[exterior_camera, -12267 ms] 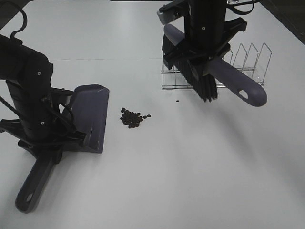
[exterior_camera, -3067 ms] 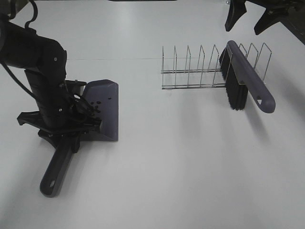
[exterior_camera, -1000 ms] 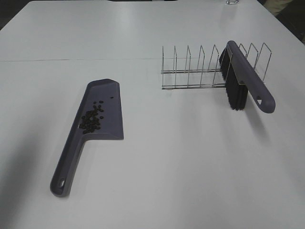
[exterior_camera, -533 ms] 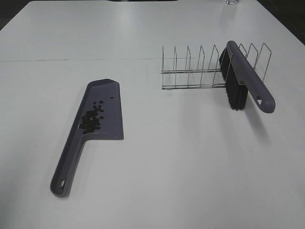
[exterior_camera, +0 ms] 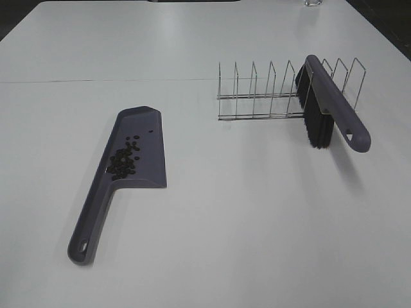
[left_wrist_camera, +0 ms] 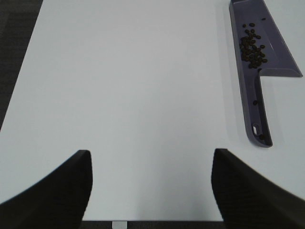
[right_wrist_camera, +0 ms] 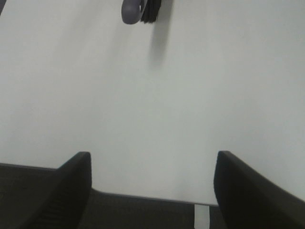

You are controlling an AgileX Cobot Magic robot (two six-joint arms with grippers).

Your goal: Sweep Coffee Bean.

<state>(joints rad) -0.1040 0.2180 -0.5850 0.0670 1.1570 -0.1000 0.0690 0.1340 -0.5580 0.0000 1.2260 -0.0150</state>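
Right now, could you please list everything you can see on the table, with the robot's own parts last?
dustpan: one, purple, lying flat on the left of the table, handle toward the near edge.
coffee beans: a few dozen, dark brown, heaped inside the dustpan.
brush: one, purple handle with black bristles, resting in the rack's right end.
wire rack: one, silver, right of centre toward the far side.
table: one, white.
left claw: one, black, open, empty.
right claw: one, black, open, empty.
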